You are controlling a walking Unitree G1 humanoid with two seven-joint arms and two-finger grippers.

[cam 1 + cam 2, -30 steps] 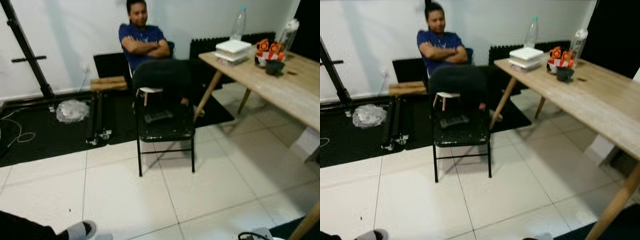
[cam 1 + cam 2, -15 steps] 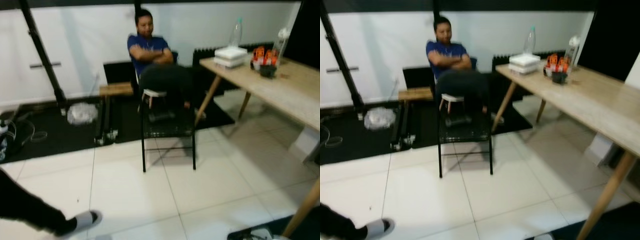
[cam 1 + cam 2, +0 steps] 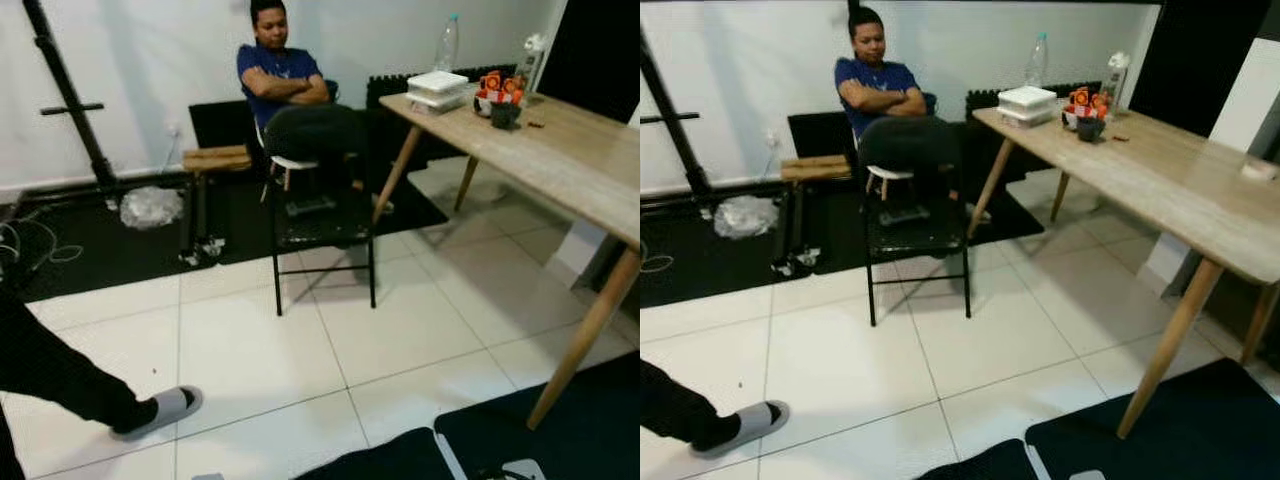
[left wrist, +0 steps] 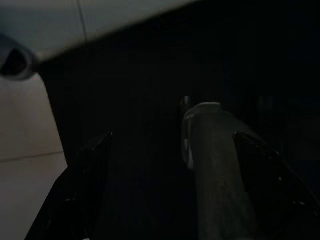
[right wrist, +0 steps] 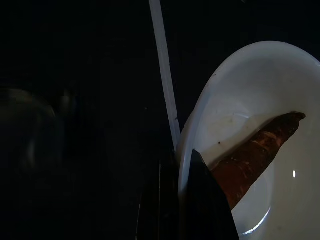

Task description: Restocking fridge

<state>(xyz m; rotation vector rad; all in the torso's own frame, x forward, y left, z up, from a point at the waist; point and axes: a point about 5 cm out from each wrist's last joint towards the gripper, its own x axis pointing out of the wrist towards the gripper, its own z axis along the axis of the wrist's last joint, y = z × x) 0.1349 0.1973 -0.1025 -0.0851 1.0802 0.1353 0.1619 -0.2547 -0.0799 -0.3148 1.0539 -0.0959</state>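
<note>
Looked like home room: white tile floor (image 3: 250, 350), wood tabletop (image 3: 1160, 180) w/ food items, folding chair (image 3: 912, 235), seated person (image 3: 285, 85).

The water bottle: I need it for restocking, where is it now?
The water bottle stands at the far end of the wooden table, ahead on the robot's right, just behind the white boxes.
</note>
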